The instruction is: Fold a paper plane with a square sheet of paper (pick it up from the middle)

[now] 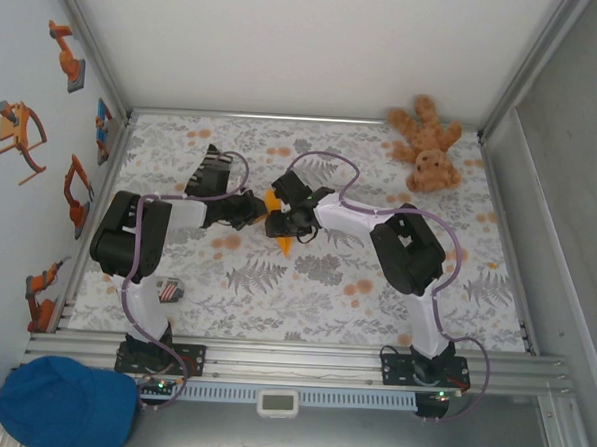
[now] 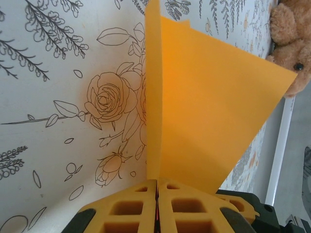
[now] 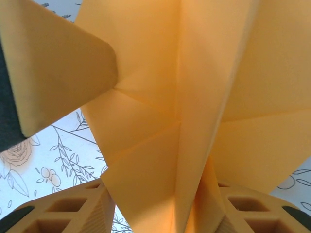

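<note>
Paper point(image 1: 286, 245), orange-yellow and plain, creased into a narrow pointed shape, held above the flowered table point(image 1: 325, 285) at the middle of the top view, between the two grippers. Long axis roughly up and down that frame, leaning a little rightward toward the bottom. One orange patch above the grippers and a sharp tip below them, pointing at the lower edge of the frame. Pinched from the left by the left gripper point(image 1: 258, 215), with the right gripper point(image 1: 283, 222) set just beside it on the right.

From the left wrist: paper point(image 2: 209, 107) rising straight up the frame out of the left gripper point(image 2: 156, 187), yellow fingers point(image 2: 126, 208) pressed flat together on its lower edge. Divided into a thin upright flap at centre, seen edge-on, and a broad flat wing spreading to a point at the right edge, next to the brown teddy bear point(image 2: 289, 39) in the upper right corner. Smooth and unprinted, brighter orange on the wing than on the flap.

From the right wrist: paper point(image 3: 160, 97) very close, crossed by a long centre fold running up the frame and by slanting creases meeting left of centre. Passing down between the fingers point(image 3: 68, 211) of the right gripper point(image 3: 160, 191), set partly apart on either side of it. Cannot tell whether pressing on the paper or merely flanking it.
</note>
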`<action>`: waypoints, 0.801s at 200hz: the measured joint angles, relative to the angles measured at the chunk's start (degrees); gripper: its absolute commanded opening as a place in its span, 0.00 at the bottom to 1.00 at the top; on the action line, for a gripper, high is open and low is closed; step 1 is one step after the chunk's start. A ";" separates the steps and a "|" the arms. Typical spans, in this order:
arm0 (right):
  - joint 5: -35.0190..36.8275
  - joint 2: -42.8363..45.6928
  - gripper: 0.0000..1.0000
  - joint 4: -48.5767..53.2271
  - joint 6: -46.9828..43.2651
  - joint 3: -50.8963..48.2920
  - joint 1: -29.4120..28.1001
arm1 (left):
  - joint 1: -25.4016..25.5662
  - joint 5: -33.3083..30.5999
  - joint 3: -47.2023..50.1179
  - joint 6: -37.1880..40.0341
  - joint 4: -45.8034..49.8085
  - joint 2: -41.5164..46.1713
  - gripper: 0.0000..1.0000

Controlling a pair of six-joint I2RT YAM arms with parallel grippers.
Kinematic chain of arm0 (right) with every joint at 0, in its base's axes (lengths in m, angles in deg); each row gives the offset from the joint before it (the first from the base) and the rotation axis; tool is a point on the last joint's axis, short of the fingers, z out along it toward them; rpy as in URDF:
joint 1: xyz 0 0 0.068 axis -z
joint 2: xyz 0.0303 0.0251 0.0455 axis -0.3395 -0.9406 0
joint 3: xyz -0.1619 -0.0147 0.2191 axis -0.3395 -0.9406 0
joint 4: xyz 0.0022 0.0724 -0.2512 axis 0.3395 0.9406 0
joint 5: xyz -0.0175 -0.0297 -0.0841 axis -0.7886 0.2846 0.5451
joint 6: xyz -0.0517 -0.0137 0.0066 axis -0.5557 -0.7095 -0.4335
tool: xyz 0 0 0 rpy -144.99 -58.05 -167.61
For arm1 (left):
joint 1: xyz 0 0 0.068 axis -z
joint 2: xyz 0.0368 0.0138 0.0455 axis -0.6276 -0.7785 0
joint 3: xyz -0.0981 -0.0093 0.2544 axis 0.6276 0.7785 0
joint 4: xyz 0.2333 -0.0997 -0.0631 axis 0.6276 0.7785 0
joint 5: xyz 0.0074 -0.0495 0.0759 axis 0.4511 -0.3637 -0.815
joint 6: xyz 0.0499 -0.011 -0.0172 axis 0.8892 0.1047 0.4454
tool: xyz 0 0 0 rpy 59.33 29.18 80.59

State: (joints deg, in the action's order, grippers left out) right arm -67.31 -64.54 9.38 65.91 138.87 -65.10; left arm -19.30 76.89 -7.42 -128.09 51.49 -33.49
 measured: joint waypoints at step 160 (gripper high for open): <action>0.44 1.75 0.43 -0.59 0.48 -0.76 0.72 | 0.00 0.00 0.00 0.66 0.61 0.00 0.07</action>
State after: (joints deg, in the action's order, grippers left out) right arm -66.88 -62.79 8.79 66.39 138.11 -64.38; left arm -19.30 76.89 -7.42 -127.43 52.10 -33.49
